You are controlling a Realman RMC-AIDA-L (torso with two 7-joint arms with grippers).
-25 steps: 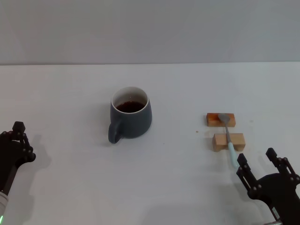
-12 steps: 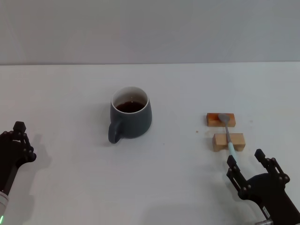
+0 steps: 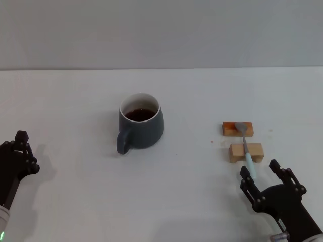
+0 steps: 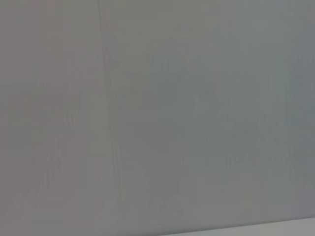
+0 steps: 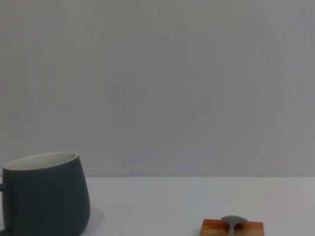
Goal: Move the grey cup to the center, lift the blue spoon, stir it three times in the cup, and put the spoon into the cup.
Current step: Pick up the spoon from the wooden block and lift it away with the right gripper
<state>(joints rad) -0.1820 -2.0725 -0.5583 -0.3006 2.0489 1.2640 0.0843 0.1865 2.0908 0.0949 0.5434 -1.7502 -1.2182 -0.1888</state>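
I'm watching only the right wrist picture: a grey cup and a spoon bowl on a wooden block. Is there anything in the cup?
Observer: Yes. From the head view, the grey cup holds dark brown liquid.
Visitor: How long is that spoon?
Observer: You see only its bowl. The blue spoon lies across two wooden blocks, its pale blue handle pointing toward the robot.
Visitor: Where is the hand that carries my camera?
Observer: The right gripper sits just short of the handle's end, with its fingers open and nothing held.
Visitor: And the other hand?
Observer: The left gripper rests far off at the table's left edge, away from the cup.
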